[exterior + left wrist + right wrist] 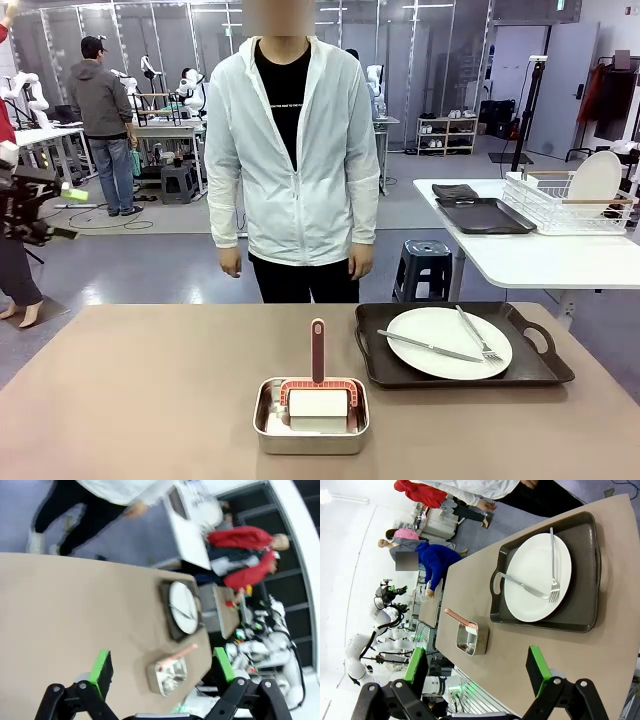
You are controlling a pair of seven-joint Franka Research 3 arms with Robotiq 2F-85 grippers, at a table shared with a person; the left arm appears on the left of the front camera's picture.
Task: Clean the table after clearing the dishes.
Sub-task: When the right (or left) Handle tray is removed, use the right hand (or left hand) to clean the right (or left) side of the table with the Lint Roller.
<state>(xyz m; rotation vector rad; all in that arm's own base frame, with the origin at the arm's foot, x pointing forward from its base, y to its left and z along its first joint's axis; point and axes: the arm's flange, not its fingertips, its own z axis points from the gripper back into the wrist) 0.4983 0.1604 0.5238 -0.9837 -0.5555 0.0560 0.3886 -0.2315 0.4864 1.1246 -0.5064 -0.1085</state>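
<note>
- On the worktop's [150, 380] right half, a tray [540, 372] carrying a plate [430, 325] is laid, long axis sideways.
- Right arm is judged nearer; both jaws are held apart.

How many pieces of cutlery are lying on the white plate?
2. The knife lies across the left and middle of the plate; the fork lies on its right part, tines toward the robot's side. Nothing seems hidden.
</note>
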